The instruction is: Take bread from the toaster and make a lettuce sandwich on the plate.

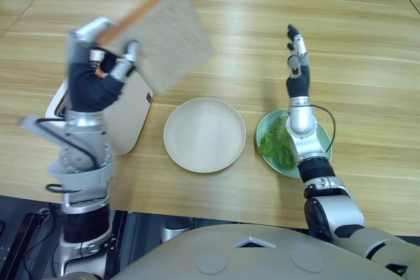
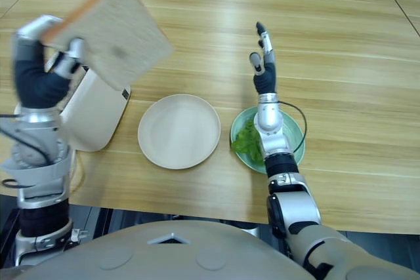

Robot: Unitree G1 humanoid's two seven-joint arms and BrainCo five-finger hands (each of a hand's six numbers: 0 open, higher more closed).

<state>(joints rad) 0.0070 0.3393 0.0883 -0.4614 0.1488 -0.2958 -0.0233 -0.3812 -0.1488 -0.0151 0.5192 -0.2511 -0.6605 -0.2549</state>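
My left hand [image 1: 108, 63] is raised above the white toaster [image 1: 128, 116] and is shut on a slice of bread [image 1: 169, 34], which tilts up and to the right. An empty cream plate [image 1: 204, 134] lies at the table's middle front. To its right a green dish [image 1: 323, 142] holds lettuce [image 1: 275, 142]. My right hand [image 1: 296, 57] is held upright over the table behind the green dish, fingers straight, holding nothing.
The toaster stands near the table's left front edge, with a cable [image 1: 49, 121] running off it. Bare wooden table [image 1: 262, 18] stretches behind the plate and dishes.
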